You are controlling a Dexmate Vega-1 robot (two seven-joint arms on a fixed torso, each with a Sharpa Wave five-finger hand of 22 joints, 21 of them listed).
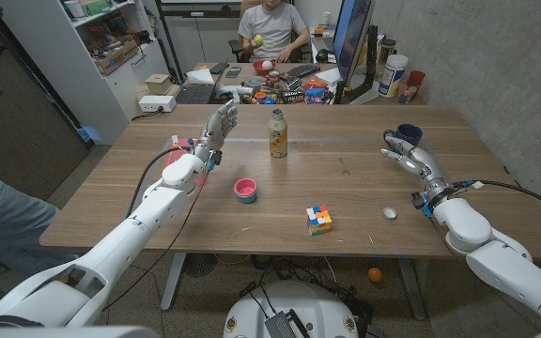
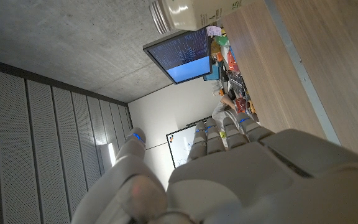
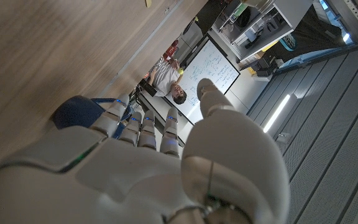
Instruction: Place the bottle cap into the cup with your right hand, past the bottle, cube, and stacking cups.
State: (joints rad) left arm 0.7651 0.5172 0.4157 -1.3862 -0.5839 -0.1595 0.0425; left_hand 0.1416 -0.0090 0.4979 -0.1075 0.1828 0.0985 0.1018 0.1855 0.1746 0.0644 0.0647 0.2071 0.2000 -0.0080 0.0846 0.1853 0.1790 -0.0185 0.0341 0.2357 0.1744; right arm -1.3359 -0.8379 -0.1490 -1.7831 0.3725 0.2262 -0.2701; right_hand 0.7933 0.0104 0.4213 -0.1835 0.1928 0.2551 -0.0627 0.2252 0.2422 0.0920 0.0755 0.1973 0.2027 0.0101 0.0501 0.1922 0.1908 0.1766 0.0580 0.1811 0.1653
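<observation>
**Cap loose on the surface, both my hands empty**

The bottle cap [image 1: 390, 212] lies small and silvery on the wooden surface [image 1: 346, 178], near my right wrist, on the side toward the middle of the surface, touched by nothing. My right hand [image 1: 409, 157] hangs past it toward the far edge, fingers [image 1: 394, 146] straight and close together, holding nothing. The dark blue cup [image 1: 408, 134] stands just beyond my fingertips; in the right wrist view the cup [image 3: 76, 112] sits partly hidden behind them, and I can't tell if they touch it.

The colour cube [image 1: 318, 220] is to the cap's left, well apart. The pink stacking cups [image 1: 244, 191], blue outside, are further left. The bottle [image 1: 277, 133] stands upright near the far middle, cap off, yellow label; print too small to read. In the left wrist view the bottle [image 2: 191, 12] shows pale lettering I can't read either.

My left hand [image 1: 218, 129] is raised over the surface left of the bottle, fingers straight and side by side, empty.

A person [image 1: 270, 28] sits behind at a cluttered desk beside a lit monitor [image 2: 182, 53]; screen text unreadable.
</observation>
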